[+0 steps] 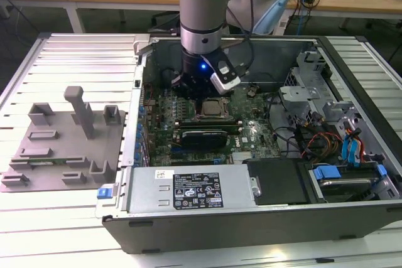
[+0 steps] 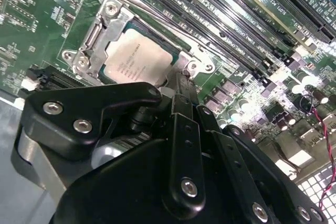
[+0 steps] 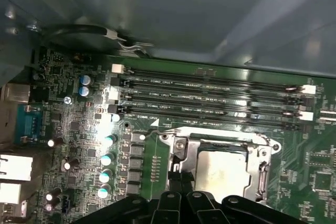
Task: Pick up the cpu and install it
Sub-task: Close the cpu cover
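The cpu (image 2: 137,61) lies flat in the metal-framed socket (image 2: 100,30) of the green motherboard (image 2: 31,19), silver top up, inside the open computer case (image 1: 251,218) on the bench (image 1: 63,54). The gripper (image 2: 181,85) hangs just above one edge of the socket frame, beside the cpu, its fingers (image 3: 181,179) pressed together and pinching nothing. A grey tray (image 1: 63,149) sits on the bench against the case's side, on the exterior view's left.
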Action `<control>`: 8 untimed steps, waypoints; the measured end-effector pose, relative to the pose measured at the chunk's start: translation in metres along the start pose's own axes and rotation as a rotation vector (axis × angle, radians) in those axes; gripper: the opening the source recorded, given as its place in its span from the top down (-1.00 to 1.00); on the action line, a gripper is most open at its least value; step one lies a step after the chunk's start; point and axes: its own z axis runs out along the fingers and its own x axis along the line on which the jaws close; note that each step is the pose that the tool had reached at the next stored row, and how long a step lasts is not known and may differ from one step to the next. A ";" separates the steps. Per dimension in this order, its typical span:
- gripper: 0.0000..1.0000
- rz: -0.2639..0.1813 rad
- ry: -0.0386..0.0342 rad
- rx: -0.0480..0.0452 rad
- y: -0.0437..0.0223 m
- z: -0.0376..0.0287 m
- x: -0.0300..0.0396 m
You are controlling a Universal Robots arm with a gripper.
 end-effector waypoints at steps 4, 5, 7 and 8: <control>0.79 0.000 -0.0002 -0.0006 0.0001 0.0012 0.0001; 0.79 0.000 0.0000 -0.0002 0.0000 0.0038 0.0002; 0.79 0.000 0.0002 0.0001 -0.0001 0.0071 0.0003; 0.79 0.000 0.0000 -0.0002 0.0000 0.0072 0.0003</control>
